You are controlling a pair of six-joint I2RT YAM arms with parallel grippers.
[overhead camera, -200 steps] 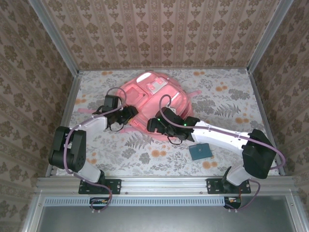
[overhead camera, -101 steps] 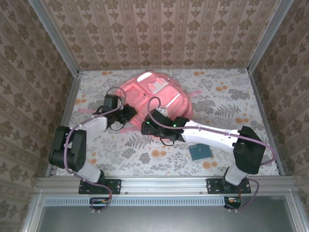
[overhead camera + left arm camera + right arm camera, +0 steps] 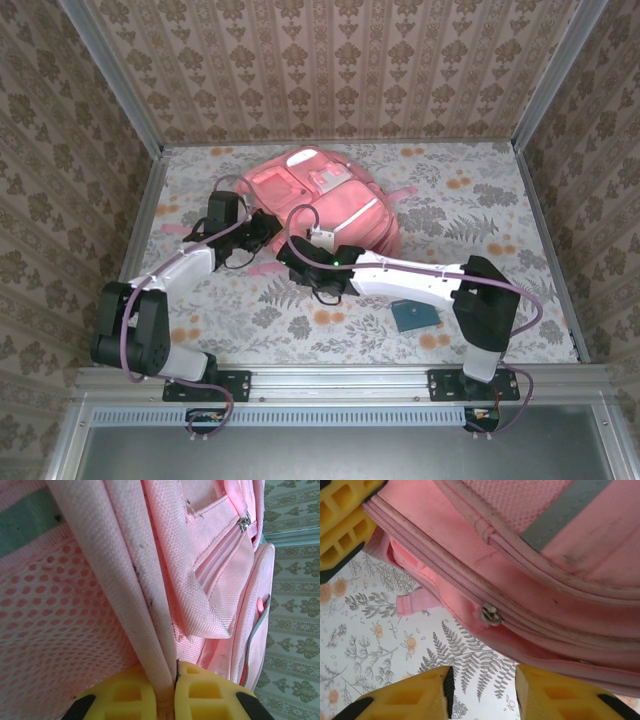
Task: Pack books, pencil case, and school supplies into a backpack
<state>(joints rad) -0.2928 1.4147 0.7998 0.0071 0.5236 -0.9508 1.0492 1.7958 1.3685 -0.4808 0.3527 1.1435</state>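
Note:
The salmon-pink backpack (image 3: 335, 195) lies flat in the middle of the table. My left gripper (image 3: 264, 232) is at its left edge, and in the left wrist view the yellow fingers (image 3: 125, 697) are shut on a pale folded edge of the backpack (image 3: 150, 595). My right gripper (image 3: 289, 256) is at the bag's near-left corner. It stands open (image 3: 484, 690) over the bare tablecloth, just short of a metal zipper pull (image 3: 491, 615), with nothing between its fingers. A small teal book (image 3: 413, 314) lies flat near the right arm. The pencil case and the school supplies are out of view.
A pink strap end (image 3: 417, 602) lies on the floral tablecloth (image 3: 300, 310) beside the bag's corner. The left gripper's yellow fingers (image 3: 340, 520) are close to the right gripper. Patterned walls enclose the table on three sides.
The left gripper has shut on the backpack's edge. The right arm has swung left along the bag's near edge and its jaws have narrowed. The backpack has shifted slightly.

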